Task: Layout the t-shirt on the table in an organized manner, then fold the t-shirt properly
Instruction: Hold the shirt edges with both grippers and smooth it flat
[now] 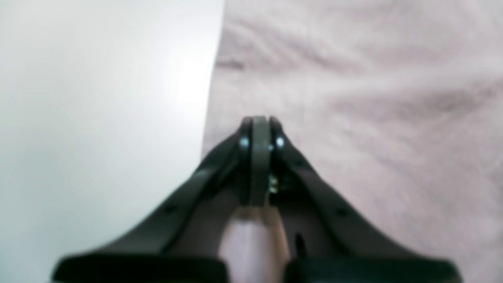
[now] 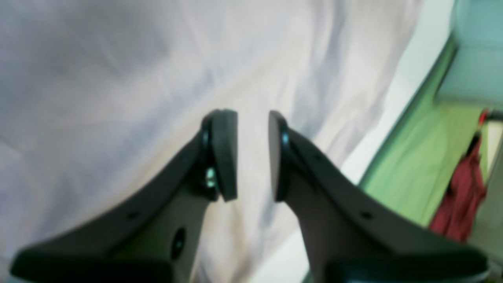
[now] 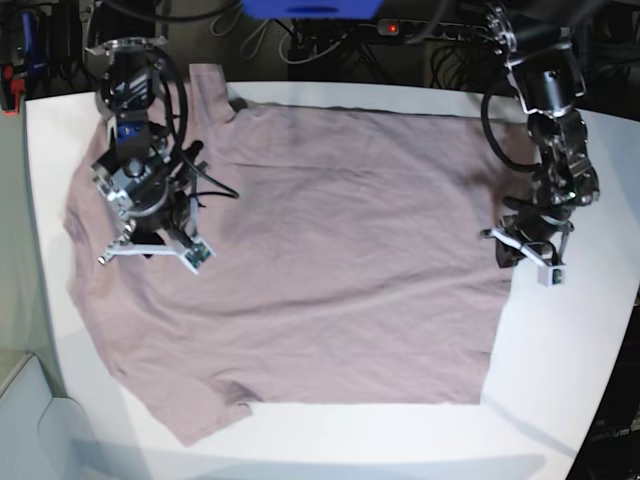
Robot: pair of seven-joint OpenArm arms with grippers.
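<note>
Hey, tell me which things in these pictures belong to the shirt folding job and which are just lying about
For the job:
t-shirt
table
left gripper, shut
right gripper, open

Lying about:
cables behind the table
red cloth off to the side

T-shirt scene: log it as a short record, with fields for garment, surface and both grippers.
garment: t-shirt, mauve-pink, spread open and wrinkly, not folded
surface: table, white, bare around the shirt
left gripper: shut, at the shirt's edge beside bare table; no cloth seen between the pads
right gripper: open, over the cloth, nothing between the pads
</note>
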